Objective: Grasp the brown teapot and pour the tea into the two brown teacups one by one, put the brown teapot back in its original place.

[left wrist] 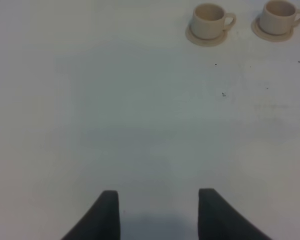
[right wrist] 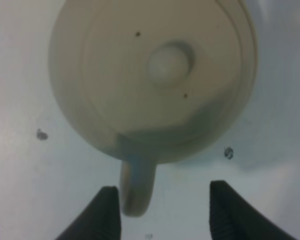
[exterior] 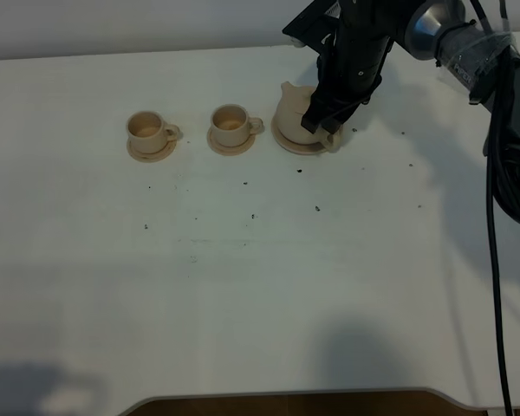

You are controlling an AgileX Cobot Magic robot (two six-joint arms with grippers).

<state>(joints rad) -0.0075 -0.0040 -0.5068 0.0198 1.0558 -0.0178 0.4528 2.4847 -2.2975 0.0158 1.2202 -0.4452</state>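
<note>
open, empty right end effector (right wrist: 163, 192) straddles the loop handle (right wrist: 137, 185) of the pale beige round ceramic teapot (right wrist: 155, 75) off-centre; closing could twist it.

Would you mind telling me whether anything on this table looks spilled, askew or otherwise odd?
Only small dark specks stand out: they are scattered over the white table in front of the crockery, perhaps tea leaves. Both teacups and the teapot stand upright, lid on; nothing looks tipped or broken.
</note>
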